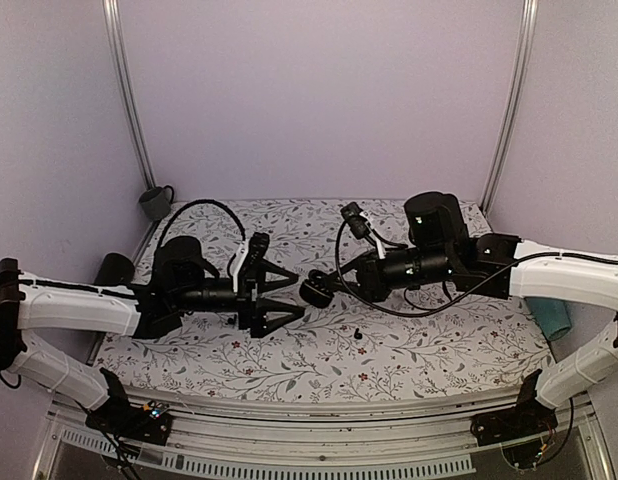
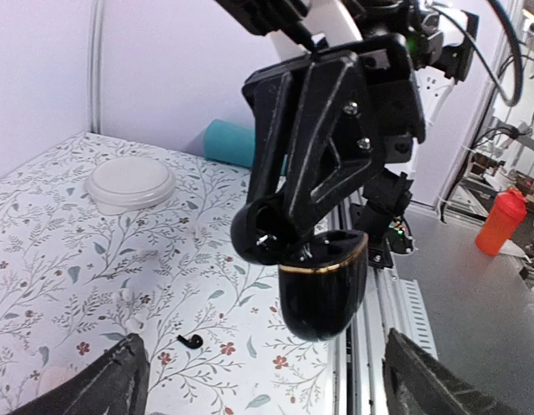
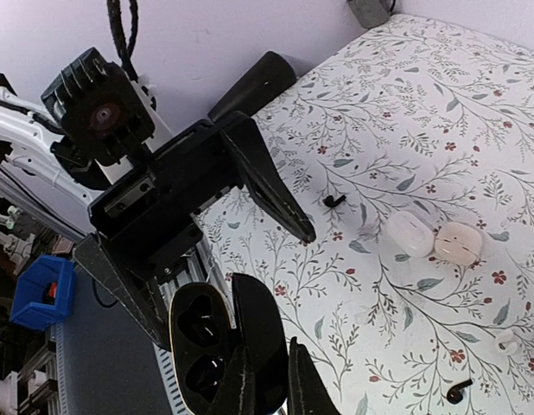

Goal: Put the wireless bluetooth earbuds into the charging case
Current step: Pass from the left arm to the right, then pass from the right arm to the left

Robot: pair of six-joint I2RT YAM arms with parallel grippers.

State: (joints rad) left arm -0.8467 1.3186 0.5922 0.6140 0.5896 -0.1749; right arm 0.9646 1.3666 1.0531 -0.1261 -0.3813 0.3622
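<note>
Glossy black charging case (image 3: 206, 346), floral-print tablecloth (image 3: 405, 130)

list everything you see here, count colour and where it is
charging case: 1, black, open, in right hand
earbuds: 2, black, loose on table
pebbles: 2, white and pale pink, side by side on table
roll: 1, teal, table's right edge
dish: 1, white, on table near roll
cup: 1, grey, far left corner
bottle: 1, orange, off the table
left hand: 1, black, open, empty, facing case
right hand: 1, black, shut on case
</note>
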